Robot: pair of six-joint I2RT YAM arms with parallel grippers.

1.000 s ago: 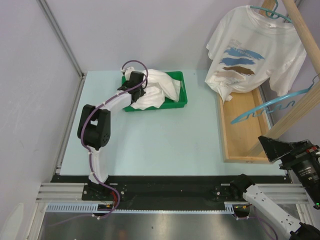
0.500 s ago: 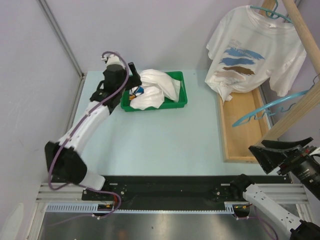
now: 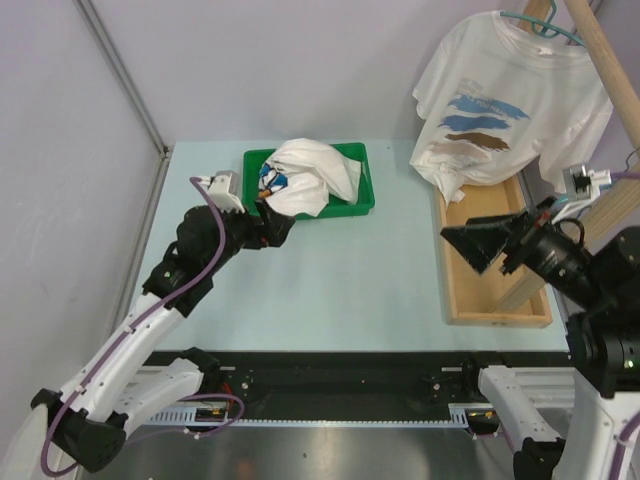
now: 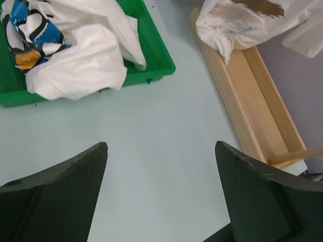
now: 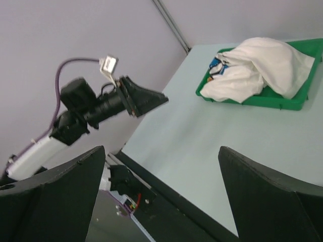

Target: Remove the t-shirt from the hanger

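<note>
The white t-shirt (image 3: 510, 110) with blue and brown stripes hangs on a teal hanger (image 3: 545, 25) at the back right, and its hem (image 4: 237, 25) droops over the wooden tray. My left gripper (image 3: 280, 228) hovers open and empty over the table, just in front of the green tray's left corner. In the left wrist view the left gripper (image 4: 161, 151) has only bare table between its fingers (image 4: 65, 196). My right gripper (image 3: 462, 243) is open and empty, raised over the wooden tray below the t-shirt and pointing left. In the right wrist view the right gripper (image 5: 161, 156) faces the left arm (image 5: 101, 103).
A green tray (image 3: 358, 206) at the back centre holds crumpled white shirts (image 3: 310, 180). A long wooden tray (image 3: 490, 290) lies along the right side under the rack's slanted wooden pole (image 3: 605, 60). A grey wall post (image 3: 120, 70) stands at the back left.
The left gripper opened and left a white shirt in the green tray. That arm then pulled back toward the near side. The right arm rose and swung left over the wooden tray.
</note>
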